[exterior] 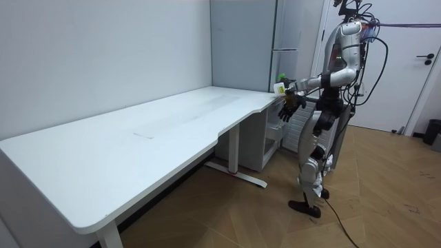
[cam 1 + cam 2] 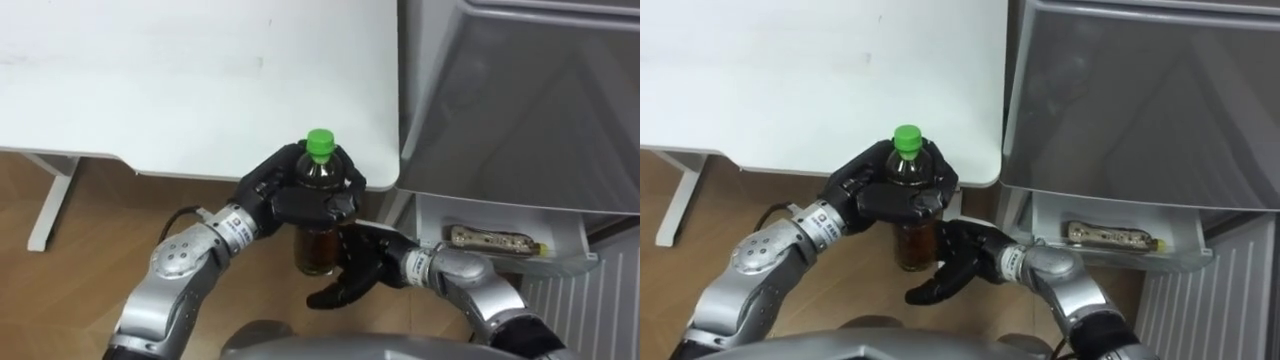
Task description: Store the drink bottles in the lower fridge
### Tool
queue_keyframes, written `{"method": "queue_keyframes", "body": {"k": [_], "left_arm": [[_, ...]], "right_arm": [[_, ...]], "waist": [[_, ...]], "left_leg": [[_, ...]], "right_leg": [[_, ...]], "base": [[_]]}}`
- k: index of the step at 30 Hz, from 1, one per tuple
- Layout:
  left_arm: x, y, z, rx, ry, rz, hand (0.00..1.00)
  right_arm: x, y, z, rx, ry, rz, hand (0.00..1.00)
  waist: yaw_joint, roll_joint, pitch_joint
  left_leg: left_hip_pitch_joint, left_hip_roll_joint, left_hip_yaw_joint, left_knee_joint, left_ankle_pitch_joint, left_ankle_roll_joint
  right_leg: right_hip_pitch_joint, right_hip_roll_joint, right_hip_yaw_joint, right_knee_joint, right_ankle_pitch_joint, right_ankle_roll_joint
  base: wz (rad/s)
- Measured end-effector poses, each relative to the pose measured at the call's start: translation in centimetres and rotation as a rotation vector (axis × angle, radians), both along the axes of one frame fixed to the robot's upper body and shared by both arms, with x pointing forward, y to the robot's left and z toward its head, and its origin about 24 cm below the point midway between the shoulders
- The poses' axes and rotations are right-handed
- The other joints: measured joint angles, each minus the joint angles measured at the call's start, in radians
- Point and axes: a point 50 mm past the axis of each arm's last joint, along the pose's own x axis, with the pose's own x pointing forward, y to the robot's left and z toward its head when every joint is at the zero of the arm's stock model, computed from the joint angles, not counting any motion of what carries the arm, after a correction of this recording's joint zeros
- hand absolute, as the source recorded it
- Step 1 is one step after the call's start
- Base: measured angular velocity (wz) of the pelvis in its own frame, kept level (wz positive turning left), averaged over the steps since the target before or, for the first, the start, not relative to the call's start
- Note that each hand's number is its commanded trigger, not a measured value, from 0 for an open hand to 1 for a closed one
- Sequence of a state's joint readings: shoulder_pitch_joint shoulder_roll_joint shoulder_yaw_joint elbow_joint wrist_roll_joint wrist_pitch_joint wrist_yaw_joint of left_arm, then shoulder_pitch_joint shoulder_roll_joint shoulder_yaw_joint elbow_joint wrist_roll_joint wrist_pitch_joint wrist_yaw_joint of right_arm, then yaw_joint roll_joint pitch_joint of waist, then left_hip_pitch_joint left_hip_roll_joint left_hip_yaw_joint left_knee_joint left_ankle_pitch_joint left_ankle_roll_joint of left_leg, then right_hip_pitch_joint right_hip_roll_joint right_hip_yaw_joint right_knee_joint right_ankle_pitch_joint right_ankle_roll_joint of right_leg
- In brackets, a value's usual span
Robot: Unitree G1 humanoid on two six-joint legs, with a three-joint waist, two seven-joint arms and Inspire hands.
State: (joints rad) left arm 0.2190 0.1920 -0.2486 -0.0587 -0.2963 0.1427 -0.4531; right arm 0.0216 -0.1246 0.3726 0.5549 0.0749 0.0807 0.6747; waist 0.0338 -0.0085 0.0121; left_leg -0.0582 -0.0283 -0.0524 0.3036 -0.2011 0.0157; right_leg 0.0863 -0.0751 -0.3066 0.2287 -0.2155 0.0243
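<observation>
A bottle of dark drink with a green cap (image 2: 319,147) (image 2: 906,141) is held upright in front of me, just off the corner of the white table (image 2: 200,90). My left hand (image 2: 290,195) (image 2: 880,195) is shut round its upper body. Below it my right hand (image 2: 350,272) (image 2: 950,268) is open, fingers spread, close to the bottle's base. In the room view I stand at the table's far end by the grey fridge (image 1: 241,41), with the bottle (image 1: 281,84) held out before me. The lower fridge door (image 2: 520,100) stands ajar at my right.
The lower fridge's drawer holds a bottle lying on its side. The white table's leg (image 2: 50,200) stands at the left on the wooden floor (image 2: 90,240). A white door (image 1: 427,62) is on the room view's right.
</observation>
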Motion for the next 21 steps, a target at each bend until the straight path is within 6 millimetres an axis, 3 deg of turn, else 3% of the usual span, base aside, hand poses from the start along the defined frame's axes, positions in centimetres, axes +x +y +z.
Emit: {"method": "queue_keyframes", "body": {"k": [12,13,14,15,16,21], "left_arm": [[-0.4,-0.8,-1.1,0.029,0.037,-0.048,1.00],[-0.4,-0.8,-1.2,0.030,0.042,-0.050,1.00],[-0.5,-0.8,-1.3,0.030,0.046,-0.051,1.00],[-0.5,-0.9,-1.3,0.031,0.050,-0.052,1.00],[-0.5,-0.9,-1.5,0.032,0.055,-0.053,1.00],[-0.6,-1.0,-1.6,0.028,0.060,-0.060,1.00]], "right_arm": [[0.0,0.5,0.9,0.074,-0.014,0.018,0.00],[0.0,0.5,0.9,0.074,-0.014,0.017,0.14],[0.0,0.5,0.9,0.076,-0.013,0.016,0.52],[0.0,0.5,0.9,0.080,-0.012,0.013,0.66],[0.1,0.5,1.0,0.092,-0.008,0.004,1.00],[0.1,0.5,1.1,0.136,0.007,-0.034,1.00]], "waist": [[-0.002,0.008,0.0051],[-0.002,0.008,0.0051],[-0.001,0.008,0.0051],[-0.001,0.008,0.0050],[-0.001,0.008,0.0049],[0.000,0.003,0.0045]], "left_leg": [[-0.001,0.000,0.001,0.002,0.000,0.000],[-0.001,0.000,0.002,0.001,0.000,0.000],[-0.001,0.000,0.003,0.000,0.000,0.000],[0.000,0.001,0.004,0.000,0.000,0.000],[0.001,0.001,0.007,0.000,0.000,0.000],[0.003,0.003,0.014,0.000,0.000,0.000]], "right_leg": [[-0.002,0.000,0.003,0.000,0.000,0.000],[-0.003,0.000,0.004,-0.001,0.000,0.000],[-0.003,0.000,0.004,-0.001,0.000,0.000],[-0.003,0.000,0.005,-0.001,0.000,0.000],[-0.005,0.000,0.005,-0.001,0.000,0.000],[-0.006,0.000,0.006,-0.001,0.000,0.000]], "base": [[0.00],[0.00],[0.00],[-0.04],[-0.06],[-0.02]]}}
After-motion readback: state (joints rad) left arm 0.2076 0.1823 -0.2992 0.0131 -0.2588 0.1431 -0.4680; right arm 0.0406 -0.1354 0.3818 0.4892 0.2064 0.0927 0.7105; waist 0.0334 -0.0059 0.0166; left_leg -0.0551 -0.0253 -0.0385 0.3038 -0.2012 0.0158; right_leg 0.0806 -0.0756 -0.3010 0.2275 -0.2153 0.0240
